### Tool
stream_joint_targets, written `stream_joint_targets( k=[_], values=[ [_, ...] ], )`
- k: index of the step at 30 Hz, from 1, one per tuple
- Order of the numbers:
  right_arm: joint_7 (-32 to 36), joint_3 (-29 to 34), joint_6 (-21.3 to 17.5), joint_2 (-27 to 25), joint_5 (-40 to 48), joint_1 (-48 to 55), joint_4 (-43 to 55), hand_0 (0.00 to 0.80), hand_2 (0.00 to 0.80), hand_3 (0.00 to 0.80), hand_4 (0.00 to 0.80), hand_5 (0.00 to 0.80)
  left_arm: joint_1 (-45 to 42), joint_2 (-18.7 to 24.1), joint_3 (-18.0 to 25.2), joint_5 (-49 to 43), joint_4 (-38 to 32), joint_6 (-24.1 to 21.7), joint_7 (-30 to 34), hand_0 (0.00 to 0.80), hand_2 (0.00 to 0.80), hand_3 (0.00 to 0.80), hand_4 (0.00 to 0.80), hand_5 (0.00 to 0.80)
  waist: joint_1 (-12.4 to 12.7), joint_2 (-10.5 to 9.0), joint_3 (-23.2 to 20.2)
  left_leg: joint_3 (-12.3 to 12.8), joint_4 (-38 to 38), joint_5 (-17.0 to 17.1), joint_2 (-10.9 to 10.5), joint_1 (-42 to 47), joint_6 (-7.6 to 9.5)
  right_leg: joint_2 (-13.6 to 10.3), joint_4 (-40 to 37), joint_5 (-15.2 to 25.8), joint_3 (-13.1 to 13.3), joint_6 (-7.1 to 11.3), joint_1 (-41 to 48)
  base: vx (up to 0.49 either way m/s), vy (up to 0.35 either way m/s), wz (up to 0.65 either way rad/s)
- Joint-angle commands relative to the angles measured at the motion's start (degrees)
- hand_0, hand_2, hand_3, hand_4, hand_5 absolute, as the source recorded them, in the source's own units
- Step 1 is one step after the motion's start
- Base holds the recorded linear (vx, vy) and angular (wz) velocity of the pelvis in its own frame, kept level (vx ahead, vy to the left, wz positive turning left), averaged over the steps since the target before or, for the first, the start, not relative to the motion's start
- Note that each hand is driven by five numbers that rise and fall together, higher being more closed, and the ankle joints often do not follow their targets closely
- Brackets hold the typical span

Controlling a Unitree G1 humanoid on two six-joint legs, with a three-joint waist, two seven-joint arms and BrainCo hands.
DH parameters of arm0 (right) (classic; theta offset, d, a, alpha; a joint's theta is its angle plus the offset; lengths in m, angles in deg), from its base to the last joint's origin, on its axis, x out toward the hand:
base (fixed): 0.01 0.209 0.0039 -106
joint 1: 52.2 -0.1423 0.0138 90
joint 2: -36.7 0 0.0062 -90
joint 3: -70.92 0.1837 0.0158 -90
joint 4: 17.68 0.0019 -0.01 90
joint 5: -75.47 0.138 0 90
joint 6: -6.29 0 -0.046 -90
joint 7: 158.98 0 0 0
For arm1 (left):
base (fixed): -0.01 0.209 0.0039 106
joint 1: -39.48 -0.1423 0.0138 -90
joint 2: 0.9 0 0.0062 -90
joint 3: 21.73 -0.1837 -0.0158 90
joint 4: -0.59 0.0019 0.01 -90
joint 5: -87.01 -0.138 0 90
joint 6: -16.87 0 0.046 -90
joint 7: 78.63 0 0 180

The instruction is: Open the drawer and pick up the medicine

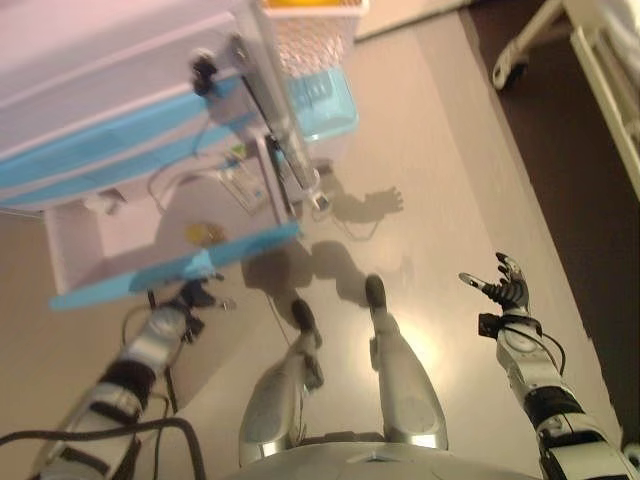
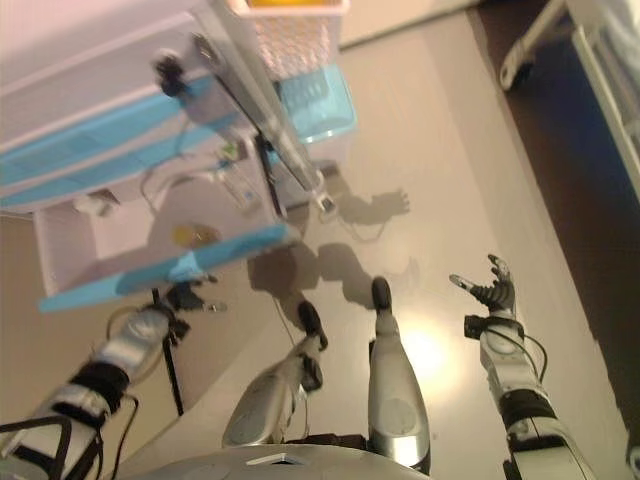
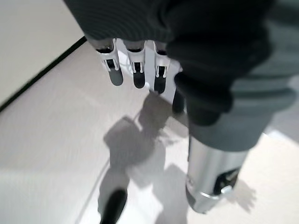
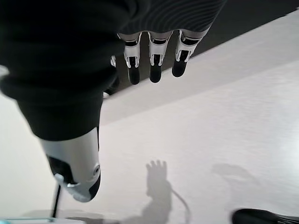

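The cabinet's bottom drawer (image 1: 120, 240), white with a light blue front, stands pulled open. Inside lie a small yellow item (image 1: 205, 233), a flat pale pack (image 1: 243, 187) and a thin white cord. My left hand (image 1: 192, 296) is just below the drawer's blue front edge, outside the drawer. Its fingers (image 3: 135, 70) are straight over the floor and hold nothing. My right hand (image 1: 506, 285) is far to the right over the floor, palm facing inward. Its fingers (image 4: 152, 60) are spread and empty.
The cabinet (image 1: 110, 110) has more blue-fronted drawers above, all shut. A white mesh basket (image 1: 312, 35) stands beside it. A light blue box (image 1: 328, 100) sits beside it. A bed frame with a wheel (image 1: 512, 65) stands at the far right on darker floor.
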Motion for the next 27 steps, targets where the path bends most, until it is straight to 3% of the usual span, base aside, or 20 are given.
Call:
stream_joint_targets(
  k=[1,3,5,7,9,13,17,19,23,27],
  values=[
    [1.8,-4.3,-3.7,-2.8,-3.2,2.3,3.1,0.0,0.0,0.0,0.0,0.0,15.3,10.8,3.5,7.9,3.1,1.9,-5.0,0.0,0.0,0.0,0.0,0.0,-3.7,-1.06,-2.8,-2.8,24.3,-14.1,-1.0,-10.6,2.26,0.5,11.3,-7.3,-1.5,-0.93,-4.7,0.099,0.114,-0.14],
    [2.3,-6.6,-4.9,-3.2,-3.7,2.8,2.9,0.0,0.0,0.0,0.0,0.0,23.5,13.7,4.2,10.8,7.6,0.4,-14.2,0.0,0.0,0.0,0.0,0.0,-4.8,-1.82,-2.6,-3.2,27.8,-15.0,-0.8,-12.9,2.57,1.4,13.9,-8.4,-0.7,-1.49,-6.8,0.078,0.064,-0.06],
    [2.5,-9.0,-6.6,-2.9,-4.2,2.7,2.1,0.0,0.0,0.0,0.0,0.0,30.2,14.2,6.0,10.7,12.0,-4.2,-27.2,0.0,0.0,0.0,0.0,0.0,-5.4,-2.7,-2.6,-3.5,30.1,-15.9,-0.7,-14.6,2.73,2.2,15.8,-9.3,-0.4,-2.0,-8.3,0.065,0.016,-0.11],
    [2.5,-11.4,-6.8,-2.1,-4.0,1.8,1.5,0.0,0.0,0.0,0.0,0.0,32.9,12.3,6.2,9.8,13.9,-7.1,-33.6,0.0,0.0,0.0,0.0,0.0,-5.5,-3.43,-2.8,-3.7,31.1,-16.0,-0.7,-15.8,2.52,3.1,16.9,-9.7,-0.1,-2.4,-9.3,0.028,-0.028,-0.07],
    [1.8,-13.0,-6.2,-0.9,-4.3,1.1,1.3,0.0,0.0,0.0,0.0,0.0,31.8,9.5,6.3,10.1,12.3,-8.5,-34.5,0.0,0.0,0.0,0.0,0.0,-4.8,-3.89,-3.0,-3.8,30.3,-15.8,-0.9,-15.6,2.28,3.6,17.1,-9.8,-0.1,-2.5,-9.5,0.02,-0.066,-0.09],
    [1.9,-12.2,-5.0,1.5,-5.5,2.4,1.7,0.0,0.0,0.0,0.0,0.0,23.0,3.9,8.5,12.1,6.5,-11.4,-29.0,0.0,0.0,0.0,0.0,0.0,-3.4,-4.12,-3.2,-4.6,26.2,-15.1,-1.9,-12.8,2.24,4.0,16.0,-9.6,-0.2,-2.16,-7.8,0.034,-0.088,0.01],
    [2.7,-10.4,-4.3,3.5,-6.8,4.7,1.3,0.0,0.0,0.0,0.0,0.0,6.9,-4.8,10.0,18.8,0.9,-20.0,-18.5,0.0,0.0,0.0,0.0,0.0,-1.0,-3.97,-4.1,-6.4,20.6,-13.3,-3.0,-8.6,2.11,3.4,12.5,-8.6,-1.1,-1.44,-3.9,0.031,-0.091,-0.01],
    [3.6,-9.2,-3.7,4.3,-6.7,5.9,0.4,0.0,0.0,0.0,0.0,0.0,-1.3,-9.6,10.1,21.6,-0.6,-21.9,-12.3,0.0,0.0,0.0,0.0,0.0,0.5,-3.85,-4.9,-8.0,17.6,-12.2,-3.6,-6.3,1.86,2.8,10.1,-8.2,-2.1,-1.11,-1.0,0.045,-0.102,0.17],
    [6.7,-6.7,-3.1,5.3,-7.6,7.6,-3.0,0.0,0.0,0.0,0.0,0.0,-12.9,-17.0,11.4,25.1,2.7,-23.3,-0.2,0.0,0.0,0.0,0.0,0.0,3.2,-3.58,-8.1,-10.9,11.2,-9.6,-3.8,-1.2,0.89,2.4,5.9,-8.3,-4.4,-1.22,5.3,0.089,-0.075,0.31],
    [10.6,-4.5,-2.2,6.4,-7.4,9.2,-8.4,0.0,0.0,0.0,0.0,0.0,-19.2,-20.7,14.0,29.8,8.4,-22.4,4.0,0.0,0.0,0.0,0.0,0.0,5.4,-3.28,-12.2,-13.4,5.4,-7.7,-3.4,3.7,0.02,2.4,2.7,-8.9,-6.4,-1.63,11.1,0.113,-0.044,0.32]
  ],
)
